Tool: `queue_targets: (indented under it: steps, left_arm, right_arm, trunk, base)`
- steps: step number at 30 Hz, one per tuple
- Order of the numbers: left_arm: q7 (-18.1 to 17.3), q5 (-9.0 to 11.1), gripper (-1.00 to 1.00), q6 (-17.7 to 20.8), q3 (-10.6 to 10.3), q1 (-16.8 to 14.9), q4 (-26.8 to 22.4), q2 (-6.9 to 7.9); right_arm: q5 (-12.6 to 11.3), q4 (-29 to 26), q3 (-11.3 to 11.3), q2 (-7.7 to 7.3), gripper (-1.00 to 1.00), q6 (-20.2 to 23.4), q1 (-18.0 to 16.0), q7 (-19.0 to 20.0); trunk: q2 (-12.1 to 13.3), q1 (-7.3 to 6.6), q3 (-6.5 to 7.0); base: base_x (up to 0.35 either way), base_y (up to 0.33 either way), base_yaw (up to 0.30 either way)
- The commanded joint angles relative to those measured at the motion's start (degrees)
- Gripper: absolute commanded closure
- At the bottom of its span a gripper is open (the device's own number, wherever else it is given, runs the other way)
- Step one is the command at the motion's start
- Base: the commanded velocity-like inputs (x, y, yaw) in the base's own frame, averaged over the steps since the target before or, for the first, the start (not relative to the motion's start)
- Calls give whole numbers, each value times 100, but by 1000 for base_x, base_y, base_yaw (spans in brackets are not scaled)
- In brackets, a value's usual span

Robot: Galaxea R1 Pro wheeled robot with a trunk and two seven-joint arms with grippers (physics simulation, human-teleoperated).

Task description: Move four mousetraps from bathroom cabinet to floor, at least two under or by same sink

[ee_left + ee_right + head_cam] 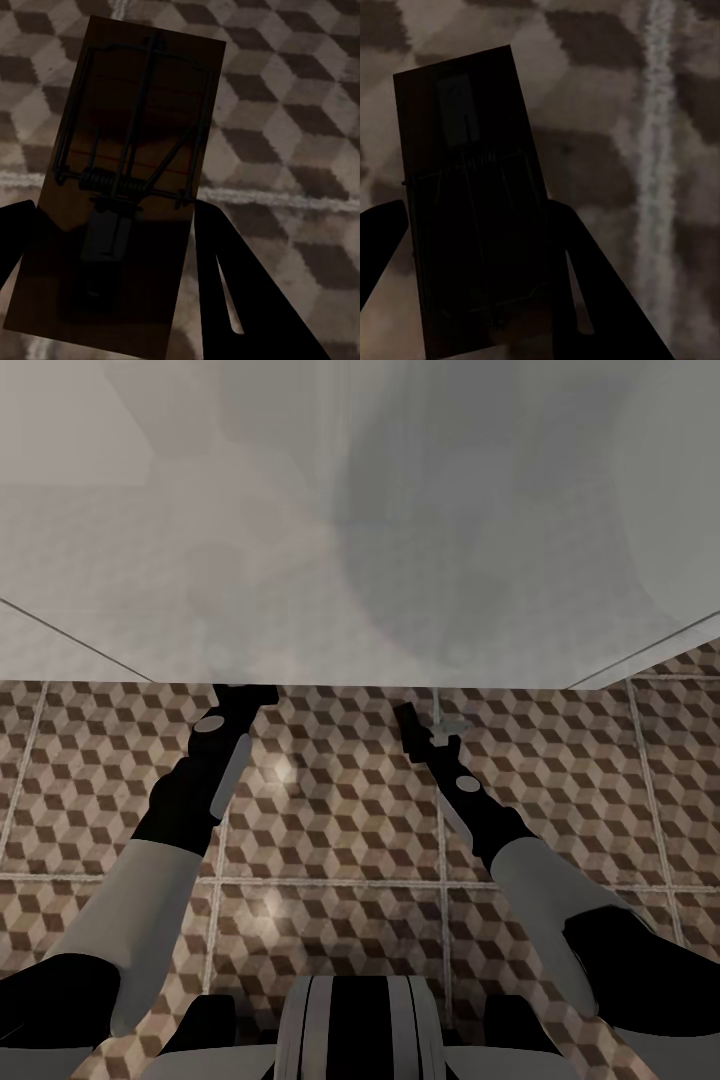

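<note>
Head view: both arms reach forward over the bathroom floor [330,830], toward a white fixture's edge at 12 o'clock.
Left claw [112,255] clamps one mousetrap [135,135]; right claw [472,255] clamps another mousetrap [465,187]. Placing step: next, lower and release each flat on the tiles.

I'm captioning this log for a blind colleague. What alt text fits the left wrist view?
A mousetrap, a brown wooden board with a dark wire spring and bar, sits between the two black fingers of the left pincer, seen close up. Behind it lies the floor, tiled in a brown, beige and white cube pattern with a pale grout line.
</note>
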Motion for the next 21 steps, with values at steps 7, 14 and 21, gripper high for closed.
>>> queue_targets:
  steps: [7,14,21]
  left_arm:
    - [50,39,100,26,-15,-2,-6,4]
    - [50,39,100,26,-15,0,-7,3]
    - [50,39,100,26,-15,1,-4,3]
  right_arm:
    - [-60,6,46,-5,100,-23,-4,-30]
    - [-67,2,46,-5,100,-23,-4,-28]
    - [-68,-2,46,-5,100,-23,-4,-27]
  trunk:
    - [-1,-1,-3]
    - [-1,-1,-3]
    - [-1,-1,-3]
  base:
    - [0,0,0]
    - [0,0,0]
    - [0,0,0]
